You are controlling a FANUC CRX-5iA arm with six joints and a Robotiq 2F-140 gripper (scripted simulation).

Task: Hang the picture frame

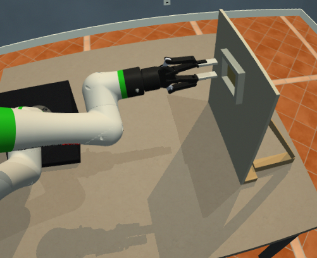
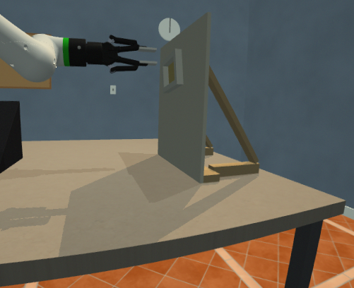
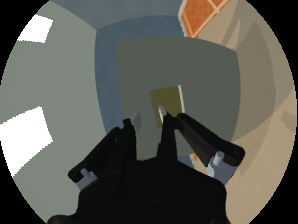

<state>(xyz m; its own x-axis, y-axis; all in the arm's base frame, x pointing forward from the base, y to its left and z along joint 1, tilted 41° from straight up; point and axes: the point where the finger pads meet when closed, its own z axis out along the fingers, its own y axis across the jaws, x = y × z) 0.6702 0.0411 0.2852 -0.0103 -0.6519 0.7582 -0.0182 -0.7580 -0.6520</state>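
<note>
You have the black two-finger gripper [image 1: 208, 69] on the white arm with green bands [image 1: 65, 124] held level, pointing at the upright grey wall panel [image 1: 239, 133]. Its fingers stand narrow, partly closed with a gap between them, and nothing sits in that gap.

The pale grey square picture frame with an olive centre [image 1: 232, 75] is against the panel's face, near the top. In the top view it lies at about 3 o'clock from the fingertips. The silver finger pads [image 1: 206, 75] end just beside the frame's near edge; you cannot tell whether they touch it. In the exterior view the pads [image 2: 148, 63] stop short of the panel, with the frame [image 2: 172, 71] slightly lower than the fingertips. Its sides look roughly parallel to the panel edges; whether it is level cannot be judged.

The screw is not visible in any view.

Wooden braces [image 2: 233, 120] prop the panel from behind on the tan table [image 2: 133, 212]. The arm's black base block [image 1: 33, 95] sits at the table's 9 o'clock side in the top view.
</note>
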